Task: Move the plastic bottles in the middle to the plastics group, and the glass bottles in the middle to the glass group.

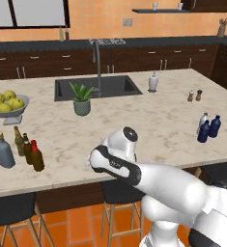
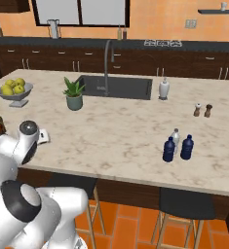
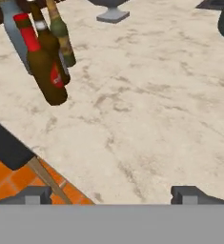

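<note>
Left base view: slim red-capped dark brown glass bottle (image 1: 36,156) stood beside plain brown bottle; sorting judged finished.
Right base view: squat navy plastic bottle (image 2: 169,150) touched pale clear bottle (image 2: 175,139); arm hid glass group.
Hand view: gripper (image 3: 112,194) jaws wide, empty; next, retreat.

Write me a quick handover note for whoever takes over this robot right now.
Gripper: open, holding nothing, above the counter beside the glass group.
Glass group, left end: grey-blue bottle, olive-green bottle, and both brown bottles, plain and red-capped, stand together.
Plastics group, right end: clear bottle and two dark blue bottles.
Done: all bottles look sorted.
Left: apparently nothing.
</note>
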You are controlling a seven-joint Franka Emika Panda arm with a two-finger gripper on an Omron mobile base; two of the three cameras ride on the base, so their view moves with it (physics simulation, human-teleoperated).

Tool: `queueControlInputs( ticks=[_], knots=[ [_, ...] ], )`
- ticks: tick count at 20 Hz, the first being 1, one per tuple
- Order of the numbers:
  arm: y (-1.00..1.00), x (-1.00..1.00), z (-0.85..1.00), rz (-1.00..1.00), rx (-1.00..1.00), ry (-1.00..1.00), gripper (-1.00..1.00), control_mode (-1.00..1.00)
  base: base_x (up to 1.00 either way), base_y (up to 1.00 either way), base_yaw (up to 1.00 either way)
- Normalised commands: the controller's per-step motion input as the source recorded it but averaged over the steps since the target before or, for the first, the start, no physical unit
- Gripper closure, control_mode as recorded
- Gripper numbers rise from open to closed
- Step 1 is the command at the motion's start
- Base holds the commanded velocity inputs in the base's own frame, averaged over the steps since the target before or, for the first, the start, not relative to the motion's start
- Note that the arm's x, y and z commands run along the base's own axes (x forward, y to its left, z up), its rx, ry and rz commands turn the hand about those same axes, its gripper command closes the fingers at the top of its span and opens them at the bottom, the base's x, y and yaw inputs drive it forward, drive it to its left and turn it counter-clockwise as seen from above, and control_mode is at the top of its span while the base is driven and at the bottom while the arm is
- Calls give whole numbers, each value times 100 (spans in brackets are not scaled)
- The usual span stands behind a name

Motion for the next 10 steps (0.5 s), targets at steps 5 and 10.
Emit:
queueControlInputs(
  ticks=[5,10],
  knots=[
    [-93,-24,40,-31,0,18,-100,-100,0,0,0],
    [-89,-35,38,-28,0,8,-100,-100,0,0,0]
  ],
)
